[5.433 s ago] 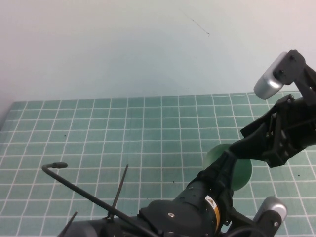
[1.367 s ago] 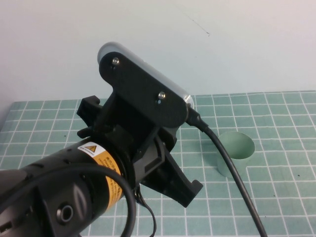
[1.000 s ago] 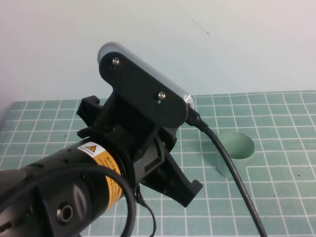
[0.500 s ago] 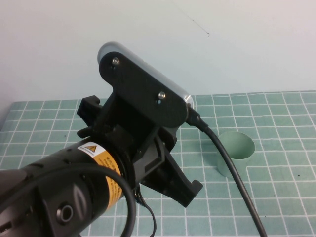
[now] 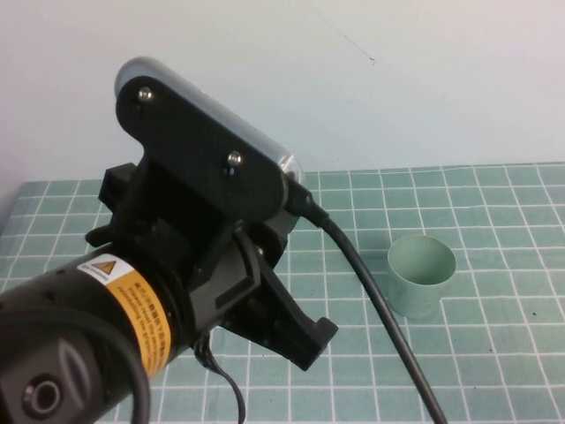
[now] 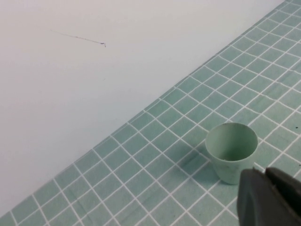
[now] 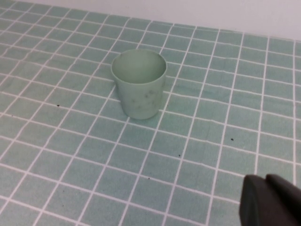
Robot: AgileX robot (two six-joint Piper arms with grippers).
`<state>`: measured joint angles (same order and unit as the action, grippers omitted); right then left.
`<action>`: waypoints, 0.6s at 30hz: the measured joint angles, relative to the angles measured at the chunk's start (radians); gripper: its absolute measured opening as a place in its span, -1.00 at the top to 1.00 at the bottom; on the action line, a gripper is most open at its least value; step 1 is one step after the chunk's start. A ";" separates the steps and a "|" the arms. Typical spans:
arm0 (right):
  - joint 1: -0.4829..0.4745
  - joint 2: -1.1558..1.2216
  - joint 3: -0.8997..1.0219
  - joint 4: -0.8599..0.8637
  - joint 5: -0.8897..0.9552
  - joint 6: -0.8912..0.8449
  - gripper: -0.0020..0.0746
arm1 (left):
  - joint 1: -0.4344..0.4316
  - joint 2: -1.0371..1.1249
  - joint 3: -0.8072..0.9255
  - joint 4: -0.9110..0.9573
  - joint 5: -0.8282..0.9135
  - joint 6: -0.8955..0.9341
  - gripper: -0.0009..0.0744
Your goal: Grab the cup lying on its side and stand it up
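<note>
**Cup already upright; both arms clear of it**

The cup [image 5: 421, 276] is seen standing upright on the green tiled mat [image 5: 494, 353], its open mouth facing up and its speckled wall visible in the right wrist view [image 7: 139, 89]. It stands alone, toward the right of the mat, with nothing touching it.

The left gripper [image 5: 265, 300] is held raised above the mat, to the left of the cup and apart from it; in its own wrist view only the dark tips [image 6: 270, 197] are shown, pressed together with no gap and nothing between them. The right gripper [image 7: 273, 200] is not seen in the high view; in its wrist view its tips likewise appear closed and empty, with the cup well apart.

The standing-up step is judged to be done. No further grasp seems to be called for; what remains would be for the arms to be drawn back without the cup being brushed, since so light a cup could easily be toppled.
</note>
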<state>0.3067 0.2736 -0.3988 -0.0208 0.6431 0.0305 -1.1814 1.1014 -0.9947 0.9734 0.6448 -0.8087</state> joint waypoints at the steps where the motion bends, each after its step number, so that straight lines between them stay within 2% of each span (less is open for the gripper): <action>1: 0.000 0.000 0.000 0.000 0.000 0.000 0.95 | 0.000 0.000 0.000 0.000 0.000 0.000 0.98; 6: 0.000 0.000 0.000 0.000 0.000 0.000 0.95 | 0.000 -0.032 0.000 0.000 0.001 0.000 0.98; 12: 0.000 0.000 0.000 0.000 0.000 0.000 0.95 | 0.005 -0.167 0.000 -0.013 0.001 -0.011 0.98; 18: 0.000 0.000 0.000 0.000 0.000 0.000 0.95 | 0.145 -0.297 0.084 -0.153 -0.024 -0.078 0.98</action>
<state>0.3067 0.2736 -0.3988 -0.0208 0.6431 0.0305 -1.0363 0.8040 -0.9104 0.8207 0.6211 -0.8869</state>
